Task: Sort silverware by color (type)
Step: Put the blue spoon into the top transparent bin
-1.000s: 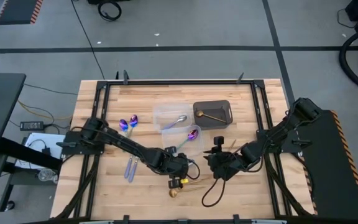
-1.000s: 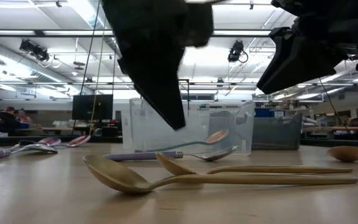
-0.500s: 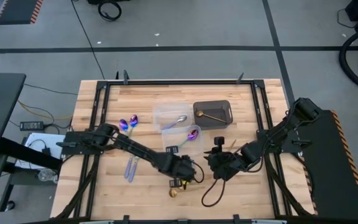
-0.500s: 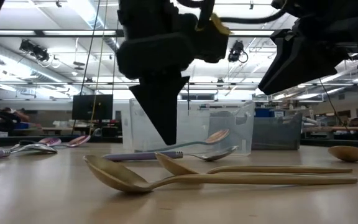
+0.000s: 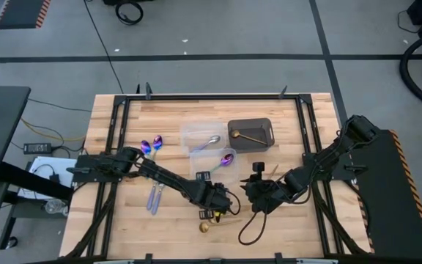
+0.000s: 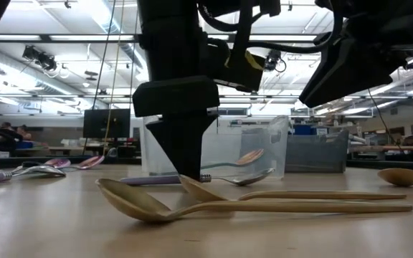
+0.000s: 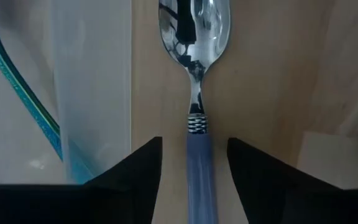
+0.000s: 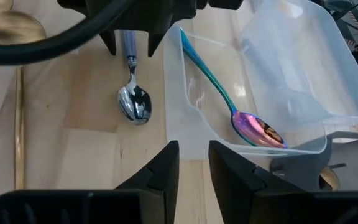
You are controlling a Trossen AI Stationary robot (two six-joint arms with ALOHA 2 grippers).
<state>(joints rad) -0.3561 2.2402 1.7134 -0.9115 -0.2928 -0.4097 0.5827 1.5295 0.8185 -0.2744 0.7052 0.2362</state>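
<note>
Left gripper [image 7: 194, 180] straddles the blue-handled spoon [image 7: 196, 74] with fingers open, not clamping; right gripper [image 8: 193, 168], at its 3 o'clock, stands part-open and empty.

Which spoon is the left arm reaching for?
Find the clear tub mid-table with a purple spoon inside. Beside its wall lies a silver spoon, its handle between the left tool's open fingers. This one has a pale blue handle.

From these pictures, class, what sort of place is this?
Probably a large robotics lab or workshop: ceiling strip lights over distant desks with a monitor, a wooden table in a metal frame, cables on the grey floor.
</note>
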